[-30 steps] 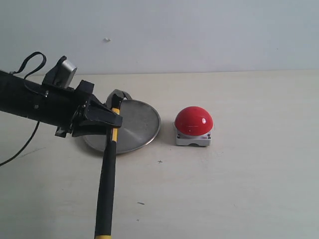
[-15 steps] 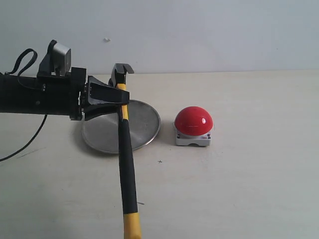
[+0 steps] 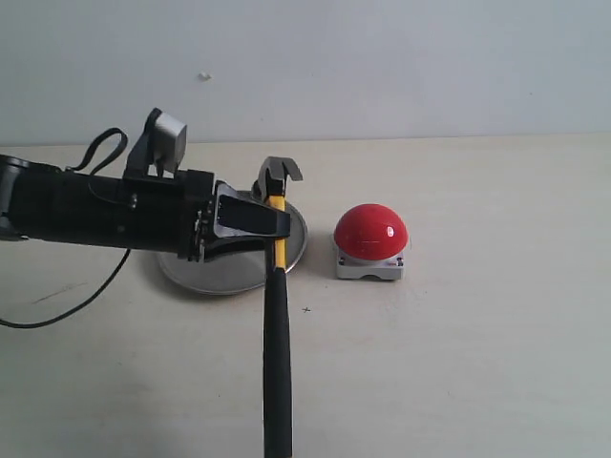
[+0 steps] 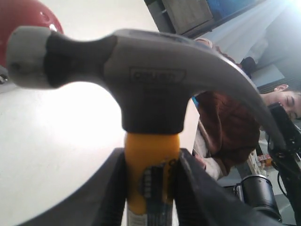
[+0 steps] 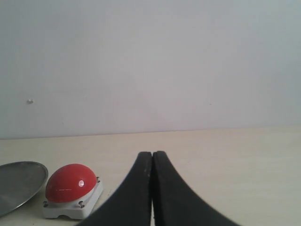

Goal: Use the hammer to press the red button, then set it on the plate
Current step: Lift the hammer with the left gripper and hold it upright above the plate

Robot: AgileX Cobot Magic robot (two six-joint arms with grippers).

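My left gripper (image 3: 278,227) is shut on the yellow neck of the hammer (image 3: 277,324), just under the dark steel head. The hammer hangs head up, its black handle running down past the frame's lower edge. In the left wrist view the hammer (image 4: 150,89) fills the frame and the fingers (image 4: 110,188) clamp the neck on both sides. The red button (image 3: 370,232) sits on its grey-white base to the right of the hammer head, apart from it. The silver plate (image 3: 229,258) lies behind the gripper, partly covered. My right gripper (image 5: 152,157) is shut and empty; it is out of the exterior view.
The pale table (image 3: 458,363) stretches to the right and front of the button. A light wall (image 3: 382,67) closes the back. A black cable (image 3: 67,310) trails from the left arm over the table's left side. The right wrist view shows the red button (image 5: 70,184) and the plate's rim (image 5: 21,181).
The left arm has carried the hammer to the right, from over the plate's middle to its right rim, closer to the button. The hammer now hangs nearly vertical.
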